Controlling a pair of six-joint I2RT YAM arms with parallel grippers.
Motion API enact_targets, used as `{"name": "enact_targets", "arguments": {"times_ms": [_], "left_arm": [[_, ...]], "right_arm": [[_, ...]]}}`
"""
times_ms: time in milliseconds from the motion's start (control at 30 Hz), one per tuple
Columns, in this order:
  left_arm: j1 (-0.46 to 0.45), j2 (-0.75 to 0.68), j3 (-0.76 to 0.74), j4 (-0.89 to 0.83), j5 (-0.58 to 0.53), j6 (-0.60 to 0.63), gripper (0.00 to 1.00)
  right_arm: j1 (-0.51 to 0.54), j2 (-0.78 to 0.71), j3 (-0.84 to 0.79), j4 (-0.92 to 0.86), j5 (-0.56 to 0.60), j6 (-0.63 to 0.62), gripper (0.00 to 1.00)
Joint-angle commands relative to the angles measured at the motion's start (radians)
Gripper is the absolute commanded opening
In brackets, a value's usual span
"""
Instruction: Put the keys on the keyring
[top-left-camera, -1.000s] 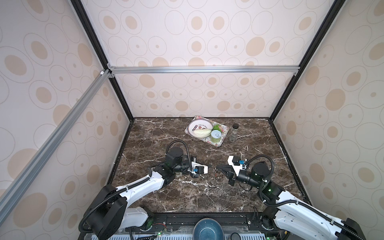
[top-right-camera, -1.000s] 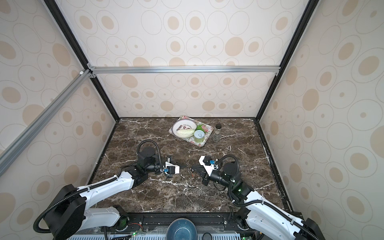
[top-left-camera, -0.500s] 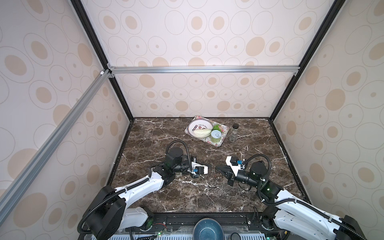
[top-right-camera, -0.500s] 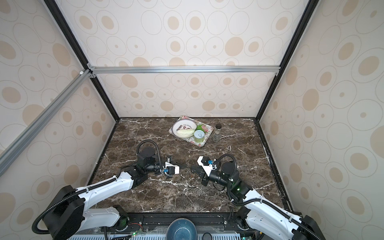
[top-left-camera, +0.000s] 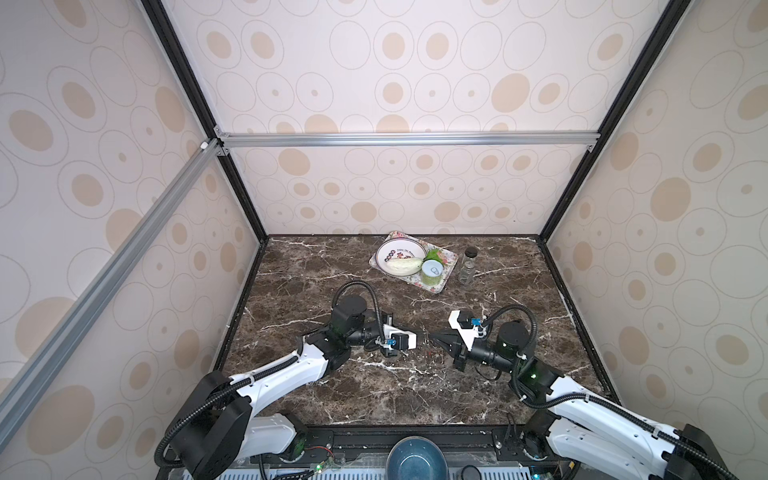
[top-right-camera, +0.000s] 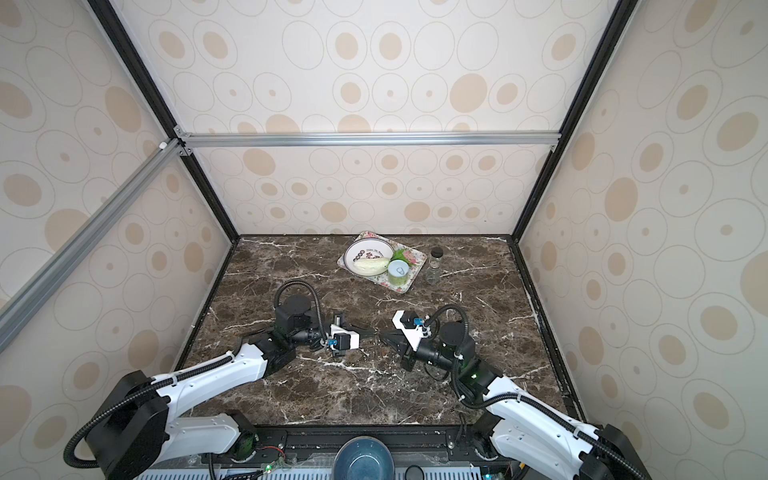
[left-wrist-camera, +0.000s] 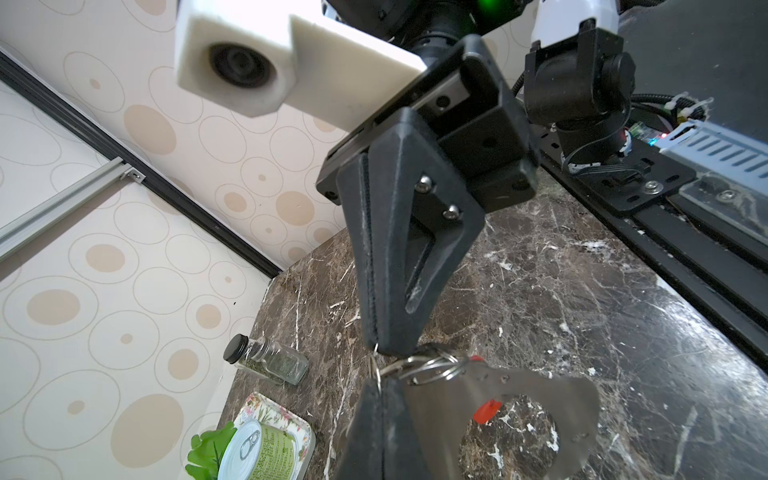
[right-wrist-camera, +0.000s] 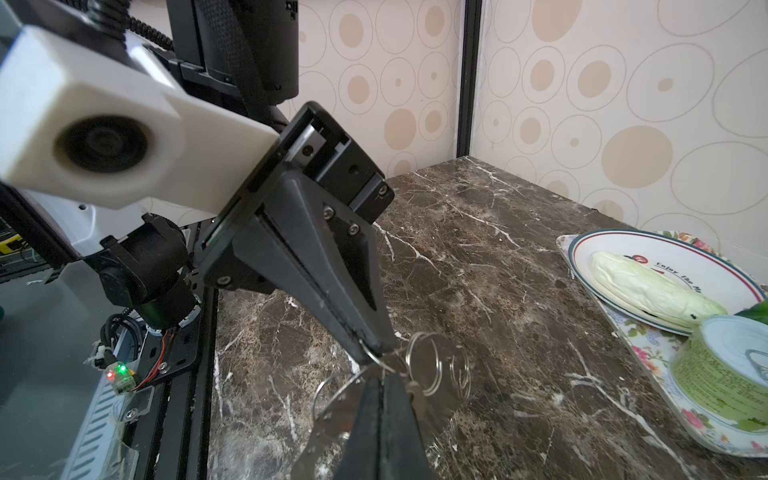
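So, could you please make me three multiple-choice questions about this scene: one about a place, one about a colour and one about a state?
1. The glass jar with the black lid stands:
A) on the flowered tray
B) on the table, beside the tray
C) on the white plate

2. The small tag at the keyring is:
A) red
B) blue
C) yellow

3. The fingers of the left gripper and the right gripper are:
A) wide open
B) shut on thin wire rings
C) shut on the can

Answers:
1 B: the jar's base stands on the table, outside the tray's rim.
2 A: the left wrist view shows it bright red.
3 B: both wrist views show closed fingers pinching wire.
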Motion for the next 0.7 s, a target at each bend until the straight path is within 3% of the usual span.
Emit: {"name": "enact_targets", "arguments": {"times_ms": [0,667], "left_arm": [[-0.008,-0.027,0.042,0.000,0.019,0.040,0.00],[-0.008,-0.076,-0.014,0.073,0.051,0.064,0.00]], "right_arm": [[0.007,-0.014,0.025,0.023,0.025,0.011,0.00],[0.004,0.001,0.012,0.042,0.075,0.031,0.00]]}}
